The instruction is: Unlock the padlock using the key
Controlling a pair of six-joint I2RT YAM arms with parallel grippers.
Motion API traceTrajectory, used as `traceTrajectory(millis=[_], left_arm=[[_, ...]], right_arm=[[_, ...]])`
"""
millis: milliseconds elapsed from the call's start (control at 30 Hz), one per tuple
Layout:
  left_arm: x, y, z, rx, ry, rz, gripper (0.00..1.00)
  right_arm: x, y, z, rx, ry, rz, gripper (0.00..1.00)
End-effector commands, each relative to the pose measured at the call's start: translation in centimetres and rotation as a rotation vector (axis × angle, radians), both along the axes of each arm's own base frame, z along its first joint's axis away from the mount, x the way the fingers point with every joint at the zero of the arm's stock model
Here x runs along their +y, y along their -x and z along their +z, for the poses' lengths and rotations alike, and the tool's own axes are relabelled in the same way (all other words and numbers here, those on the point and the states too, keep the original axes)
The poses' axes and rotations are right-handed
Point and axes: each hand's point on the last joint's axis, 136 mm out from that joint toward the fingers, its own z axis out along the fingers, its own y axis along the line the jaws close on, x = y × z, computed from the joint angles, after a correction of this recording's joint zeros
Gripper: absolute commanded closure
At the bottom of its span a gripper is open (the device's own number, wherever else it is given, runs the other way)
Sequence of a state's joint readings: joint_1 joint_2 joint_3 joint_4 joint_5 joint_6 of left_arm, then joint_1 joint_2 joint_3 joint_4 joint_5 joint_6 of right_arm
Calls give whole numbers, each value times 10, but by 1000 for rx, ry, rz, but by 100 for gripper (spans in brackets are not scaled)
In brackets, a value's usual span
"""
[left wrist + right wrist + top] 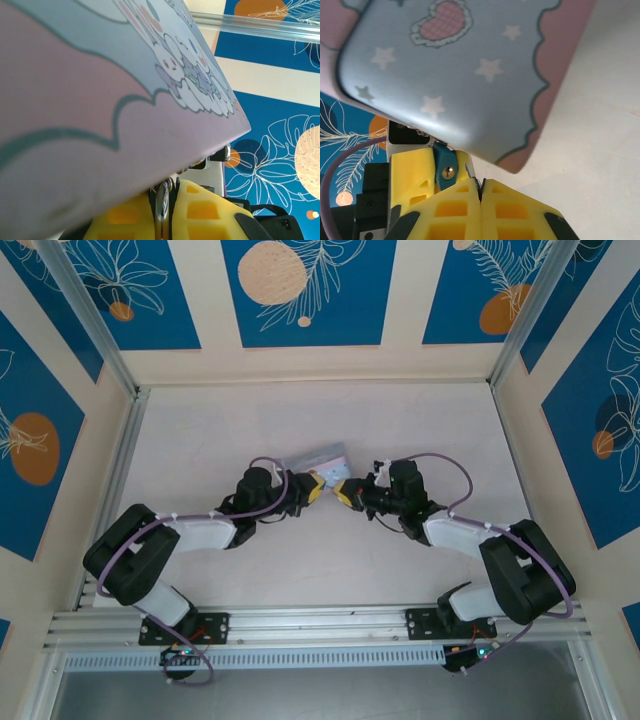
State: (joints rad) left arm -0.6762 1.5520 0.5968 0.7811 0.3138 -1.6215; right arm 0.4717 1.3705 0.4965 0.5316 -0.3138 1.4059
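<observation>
Beside the cartoon box, the left pincer clamped the padlock; the right pincer pinched the key tight.

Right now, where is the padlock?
Mid-table, the padlock is pinched in the left gripper, at the cartoon box's edge; in the right wrist view its keyhole faces the key in the right gripper just below.

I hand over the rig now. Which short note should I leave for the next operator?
Left claw: shut on the padlock, close by the cartoon box.
Right claw: shut on a thin metal sliver, seemingly the key; its tip lies beside the keyhole, not inside.
Done: both things gripped, key at the lock.
Left: insert the key, turn it, free the shackle.
</observation>
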Motion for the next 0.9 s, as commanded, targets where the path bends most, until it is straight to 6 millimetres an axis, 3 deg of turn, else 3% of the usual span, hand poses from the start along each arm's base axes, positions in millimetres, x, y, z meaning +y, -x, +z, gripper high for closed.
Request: traceTrajectory(millis=[0,867], left_arm=[[-7,-3,22,-66,41,-42,100],[-10,-3,20,-57,36,-49,100]], right_arm=[[-7,-1,5,-21,-7,-26,100],[5,-2,24,-48,-16,2,100]])
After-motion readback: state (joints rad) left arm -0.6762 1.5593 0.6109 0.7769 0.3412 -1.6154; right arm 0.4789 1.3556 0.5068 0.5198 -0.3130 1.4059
